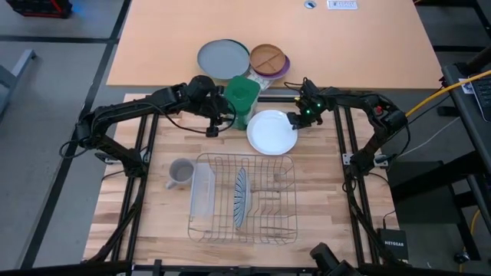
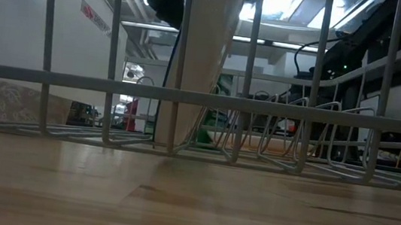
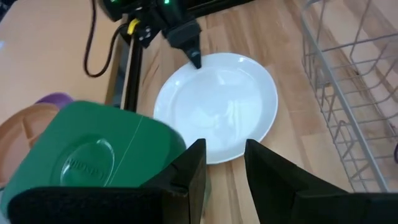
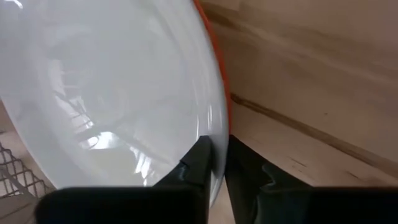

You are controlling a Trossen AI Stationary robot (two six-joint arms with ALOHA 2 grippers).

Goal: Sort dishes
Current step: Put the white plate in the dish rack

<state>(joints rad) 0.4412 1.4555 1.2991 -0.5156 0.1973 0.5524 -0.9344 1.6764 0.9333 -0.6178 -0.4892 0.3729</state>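
A plain white plate (image 1: 271, 132) lies flat on the wooden table just beyond the dish rack. An orange-red plate's edge (image 4: 219, 68) shows under its rim. My right gripper (image 4: 219, 146) is shut at the white plate's far right rim. A blue-and-white striped plate (image 1: 241, 198) stands on edge in the rack (image 1: 242, 230). My left gripper (image 3: 224, 152) hovers open to the left of the white plate with nothing between its fingers. A green container (image 3: 93, 155) stands close beside one finger; whether they touch I cannot tell. My right gripper pinches the white plate's rim (image 4: 210, 127) between its two fingertips, at the plate's far right side (image 3: 202, 62). The fingers slant down from the table's far right. The plate lies flat on the orange-red plate. Whether that plate's edge is also between the fingers cannot be told.
A grey plate (image 1: 223, 57) and a brown divided plate (image 1: 268, 57) on a purple one sit on the far tabletop. A grey mug (image 1: 180, 172) stands left of the rack. The rack's wires (image 2: 202, 97) fill the low view.
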